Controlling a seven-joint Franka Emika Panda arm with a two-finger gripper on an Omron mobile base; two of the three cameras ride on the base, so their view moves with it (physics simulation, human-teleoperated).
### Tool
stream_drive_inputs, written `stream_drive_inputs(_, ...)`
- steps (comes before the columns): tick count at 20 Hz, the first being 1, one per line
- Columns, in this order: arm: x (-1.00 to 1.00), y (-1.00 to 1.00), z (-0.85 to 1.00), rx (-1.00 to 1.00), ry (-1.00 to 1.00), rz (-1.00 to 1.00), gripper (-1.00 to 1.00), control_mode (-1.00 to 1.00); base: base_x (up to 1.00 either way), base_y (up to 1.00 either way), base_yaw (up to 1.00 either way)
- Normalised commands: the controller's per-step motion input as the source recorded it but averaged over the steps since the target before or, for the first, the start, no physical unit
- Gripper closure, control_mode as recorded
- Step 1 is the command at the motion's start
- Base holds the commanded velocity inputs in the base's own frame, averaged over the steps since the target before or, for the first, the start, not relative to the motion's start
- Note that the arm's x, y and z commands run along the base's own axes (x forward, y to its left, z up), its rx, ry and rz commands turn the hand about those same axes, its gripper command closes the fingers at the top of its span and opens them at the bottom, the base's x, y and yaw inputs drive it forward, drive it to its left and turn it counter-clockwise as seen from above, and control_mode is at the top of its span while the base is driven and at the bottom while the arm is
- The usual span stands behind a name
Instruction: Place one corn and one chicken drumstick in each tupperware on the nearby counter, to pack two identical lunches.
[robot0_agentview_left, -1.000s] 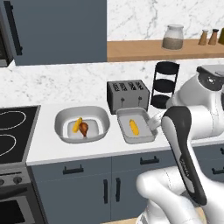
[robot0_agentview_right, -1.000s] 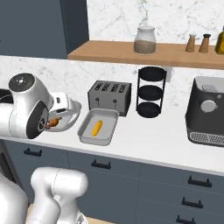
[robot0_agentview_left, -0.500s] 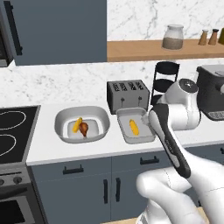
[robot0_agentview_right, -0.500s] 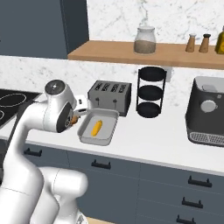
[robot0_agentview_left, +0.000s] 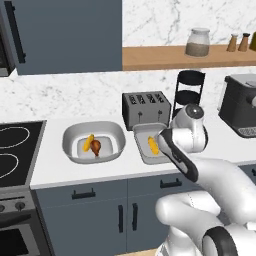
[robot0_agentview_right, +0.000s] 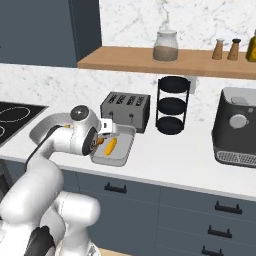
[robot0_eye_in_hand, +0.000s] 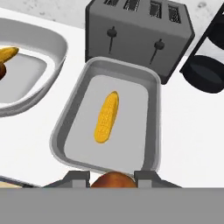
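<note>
Centre of left base frame: worktop (robot0_agentview_left: 55, 172), plain white, carries both tubs.
Round tub (robot0_agentview_left: 94, 142): left of centre, holds one corn (robot0_agentview_left: 88, 143) + one drumstick (robot0_agentview_left: 95, 147), touching; that lunch looks done.
Rect tray (robot0_eye_in_hand: 144, 87): mid hand frame, just in front of toaster (robot0_eye_in_hand: 140, 30); holds second corn (robot0_eye_in_hand: 107, 115) alone, lying lengthwise.
Second drumstick (robot0_eye_in_hand: 113, 180): bottom centre of hand frame, reddish-brown bulb betw. finger tips, over tray's near rim.
Handling (judgement): light, stiff, rounded + prob. slick; meaty bulb gives best hold, thin bone could pivot.
Fingers (robot0_eye_in_hand: 111, 178): nearly closed, clamped on drumstick bulb; touching nothing else visible.
Next (judgement): lower beside corn, release inside tray.
</note>
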Motion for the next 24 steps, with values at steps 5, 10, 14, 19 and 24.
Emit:
stream_drive_inputs(5, 0.79, -0.07, -0.03, 0.05, 0.0, 0.0, 1.0, -1.0, 0.0, 0.0, 0.0)
stream_drive_inputs(10, 0.61, -0.06, 0.0, 0.09, 0.0, 0.05, 1.0, -1.0, 0.0, 0.0, 0.0)
stream_drive_inputs(14, 0.44, 0.0, -0.18, -0.01, 0.0, 0.03, 1.0, -1.0, 0.0, 0.0, 0.0)
stream_drive_inputs(19, 0.34, 0.03, -0.58, -0.23, 0.0, 0.0, -1.0, -1.0, 0.0, 0.0, 0.0)
stream_drive_inputs(24, -0.01, -0.11, -0.28, -0.11, -0.02, 0.01, -1.0, -1.0, 0.0, 0.0, 0.0)
